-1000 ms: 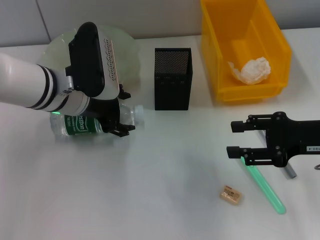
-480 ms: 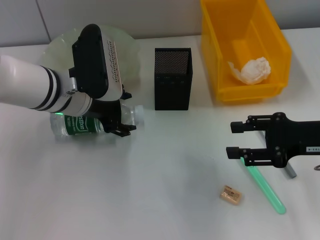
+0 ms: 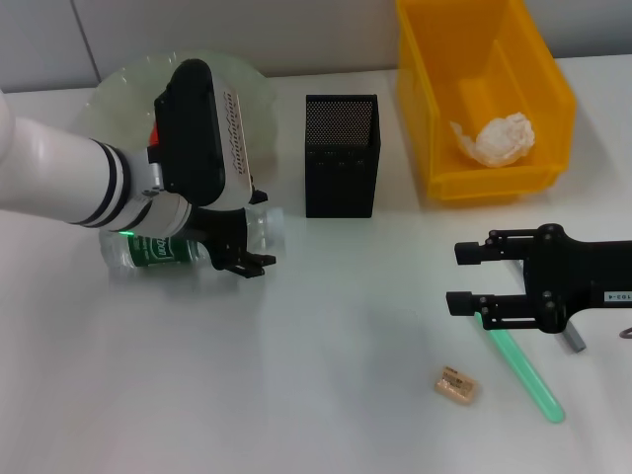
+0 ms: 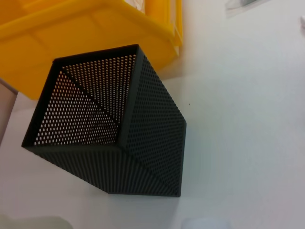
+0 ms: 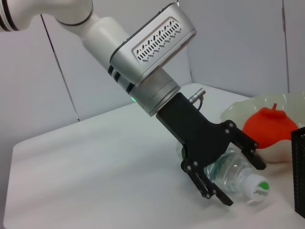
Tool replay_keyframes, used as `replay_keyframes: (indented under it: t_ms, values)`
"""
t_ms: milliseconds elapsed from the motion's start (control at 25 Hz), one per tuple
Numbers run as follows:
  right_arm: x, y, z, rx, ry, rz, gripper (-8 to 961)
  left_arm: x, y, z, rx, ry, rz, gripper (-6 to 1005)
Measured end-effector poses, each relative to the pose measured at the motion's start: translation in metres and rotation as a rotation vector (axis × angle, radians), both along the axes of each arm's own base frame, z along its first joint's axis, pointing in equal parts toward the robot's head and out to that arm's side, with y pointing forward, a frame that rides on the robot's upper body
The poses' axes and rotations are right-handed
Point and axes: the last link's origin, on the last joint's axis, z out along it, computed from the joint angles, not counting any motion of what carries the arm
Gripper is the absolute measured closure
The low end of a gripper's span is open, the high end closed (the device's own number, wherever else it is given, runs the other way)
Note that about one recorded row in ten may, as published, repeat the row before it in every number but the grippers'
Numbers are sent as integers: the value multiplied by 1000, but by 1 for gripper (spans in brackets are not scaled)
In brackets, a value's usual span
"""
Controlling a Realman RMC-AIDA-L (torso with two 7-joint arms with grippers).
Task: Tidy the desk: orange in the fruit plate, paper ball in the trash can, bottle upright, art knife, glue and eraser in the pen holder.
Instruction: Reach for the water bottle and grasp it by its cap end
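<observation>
A: Head view: bottle (image 3: pixel 188 244) lies on its side on the surface (image 3: pixel 316 395), just in front of the fruit plate (image 3: pixel 114 89), cap end toward the pen holder (image 3: pixel 342 155).

B: What changed in the last second?

A: Left arm has swung a bit toward the pen holder, wrist roll about the same. Left tool (image 3: pixel 245 254) has slid along with it, now at the bottle's neck end. Bottle itself hasn't moved.

B: Tool state?

A: Right wrist view shows its jaws spread, straddling the neck just behind the cap, not clamped. So no grip yet. My read: it's lining up to close on the neck and stand the bottle up. Upright step isn't done.

B: Rest of the task?

A: Orange (image 5: pixel 269 125) sits in the fruit plate, paper ball (image 3: pixel 496 137) is in the yellow bin (image 3: pixel 434 89), so those look finished. Eraser (image 3: pixel 455 384) lies loose on the surface near the front. Green art knife (image 3: pixel 523 370) lies flat under the right tool (image 3: pixel 458 276), which hovers above it with jaws parted, holding nothing. A grey stick, maybe the glue (image 3: pixel 573 341), pokes out beside that arm; can't say for sure.

B: Anything in the way?

A: Pen holder stands just beside the cap end, so tipping the bottle up could brush it. Plate rim is close behind.
</observation>
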Motion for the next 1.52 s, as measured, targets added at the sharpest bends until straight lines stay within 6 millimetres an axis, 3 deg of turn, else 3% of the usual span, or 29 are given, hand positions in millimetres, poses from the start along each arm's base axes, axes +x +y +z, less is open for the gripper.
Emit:
replay_keyframes:
  t_ms: [1520]
  values:
    - [1,-1,0,-3,2,-2,284,4,4,-7,36,-11,1,204]
